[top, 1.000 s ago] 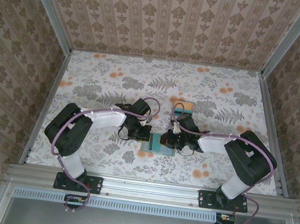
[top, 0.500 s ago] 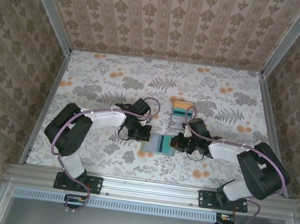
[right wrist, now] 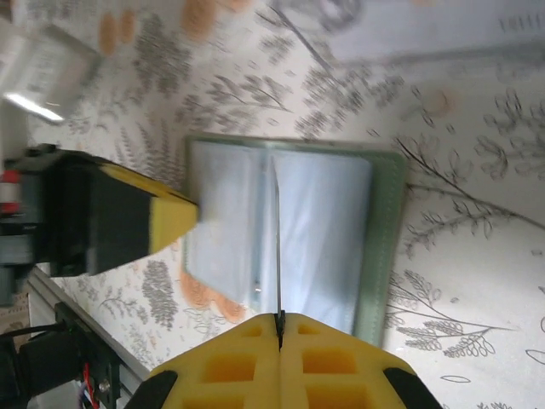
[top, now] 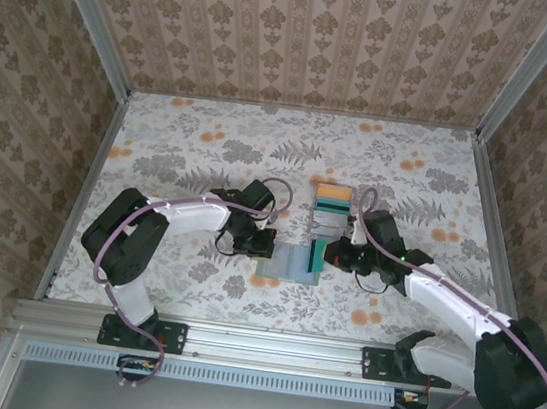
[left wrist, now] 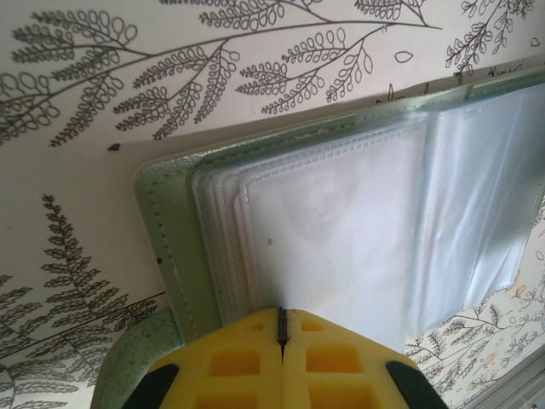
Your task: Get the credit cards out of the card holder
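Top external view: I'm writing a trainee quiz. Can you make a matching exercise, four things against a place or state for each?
Things:
1. card holder
2. card stack
3. left gripper
4. right gripper

Places or states:
A. orange and teal, beyond the holder
B. shut, tips at the holder's edge
C. lying open between the grippers
D. shut on a thin teal card

Pairs: 1-C, 2-A, 3-B, 4-D

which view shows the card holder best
The right wrist view: nearly the whole card holder lies open, both sleeve pages visible. The left wrist view cuts it off at the right edge; the top external view shows it small.
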